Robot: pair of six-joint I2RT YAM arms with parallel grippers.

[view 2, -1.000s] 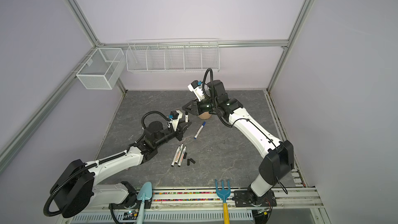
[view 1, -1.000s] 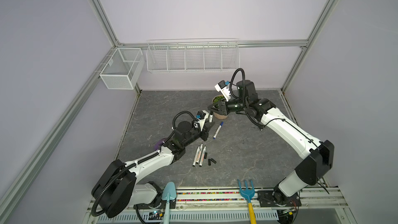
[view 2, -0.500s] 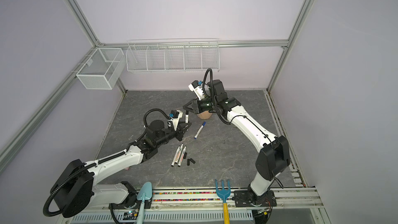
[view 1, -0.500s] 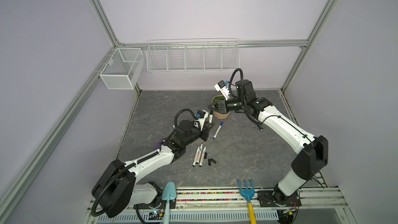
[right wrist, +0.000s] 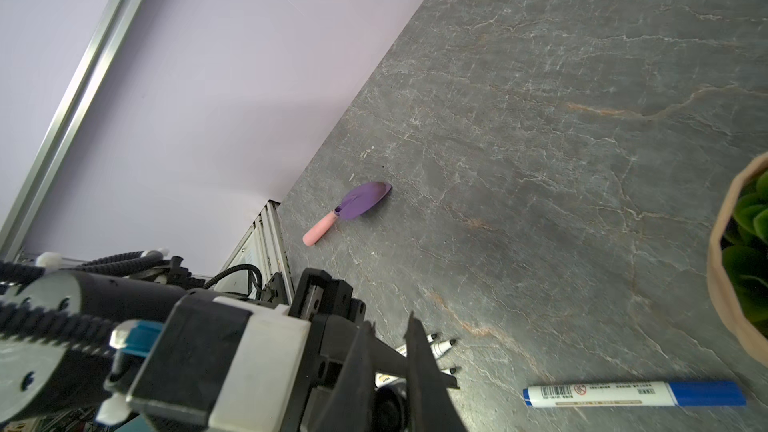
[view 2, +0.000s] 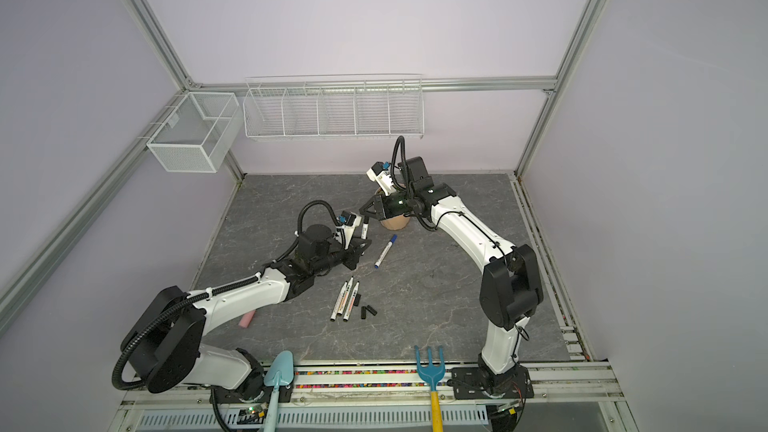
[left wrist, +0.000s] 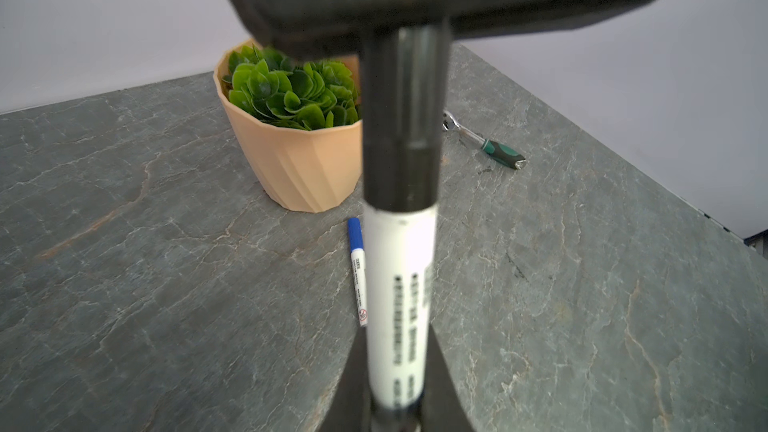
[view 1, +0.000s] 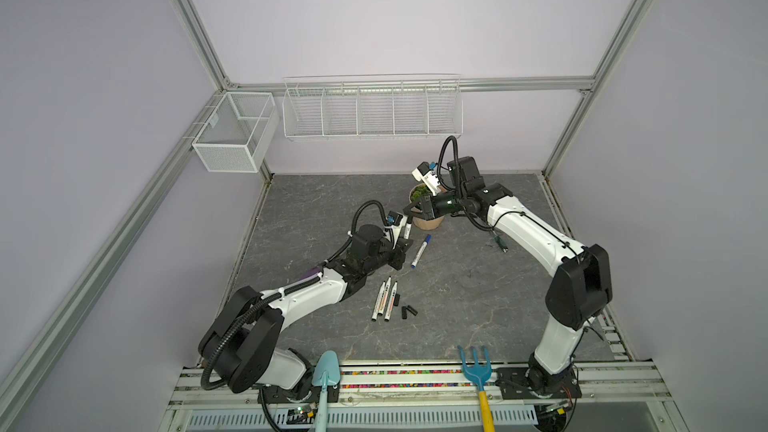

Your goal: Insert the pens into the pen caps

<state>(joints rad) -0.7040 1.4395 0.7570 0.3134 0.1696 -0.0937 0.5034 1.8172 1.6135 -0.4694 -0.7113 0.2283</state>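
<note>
Now mid-capping: my left end effector (view 1: pixel 401 248) clamped on upright black pen (view 1: pixel 408 229) above bench middle; my right end effector (view 1: pixel 409 214) pinched shut on black cap (left wrist: pixel 401 89) at its top. Blue pen (view 1: pixel 421 251) already capped. Three bare pens (view 1: pixel 384 301), three loose caps (view 1: pixel 405 310) left toward front edge.

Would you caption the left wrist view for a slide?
Left gripper grips a pen; plant pot and blue pen beyond.

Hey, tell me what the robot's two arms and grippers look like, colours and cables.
The left arm and right arm have glossy white links joined by bulky black joints. Black cables run along each. The left gripper and right gripper are black with tapering fingers, and a white camera block with a blue connector sits at each wrist.
</note>
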